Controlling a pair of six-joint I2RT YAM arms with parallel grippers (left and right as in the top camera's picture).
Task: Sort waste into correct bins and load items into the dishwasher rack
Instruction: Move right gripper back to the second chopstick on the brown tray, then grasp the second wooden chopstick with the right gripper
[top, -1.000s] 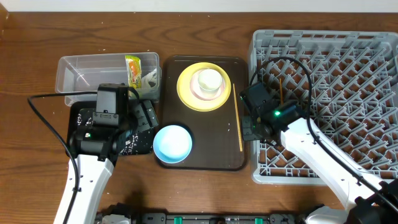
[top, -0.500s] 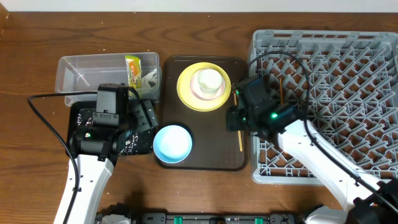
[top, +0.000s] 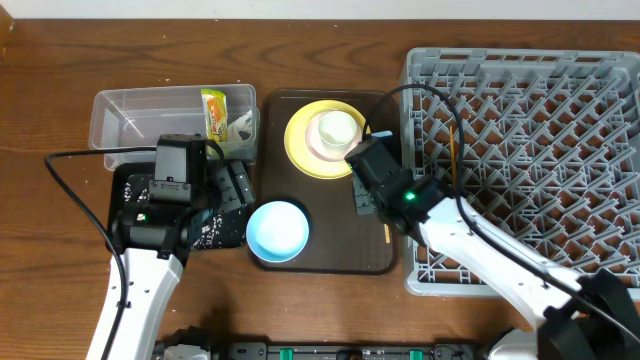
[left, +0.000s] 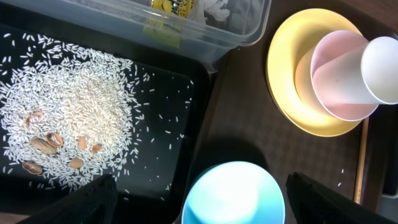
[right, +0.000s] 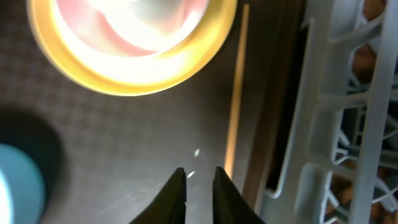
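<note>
The clear tub (top: 130, 120) holds the snack wrapper (top: 214, 112) and the white paper scrap (top: 240, 125). The black tray (left: 155, 124) holds rice grains (left: 74, 118) and some nut pieces. The white cup (top: 337, 128) sits in the pink bowl (left: 333, 93) on the yellow plate (top: 300, 150). The light blue bowl (top: 277, 230) stands between my open left gripper's (left: 200, 180) fingers, below them. One chopstick (right: 234, 112) lies on the brown tray, just right of my slightly open, empty right gripper (right: 199, 169). Another chopstick (top: 455, 140) lies in the grey rack (top: 600, 80).
The dark brown serving tray (top: 330, 250) lies between the bins and the rack. The rack's grey wall (right: 329, 124) stands close on the right of my right gripper (top: 362, 198). My left gripper (top: 232, 190) hovers over the black tray's right edge.
My right gripper has moved left from the rack's edge to over the serving tray, beside the chopstick. The left arm has not moved.
</note>
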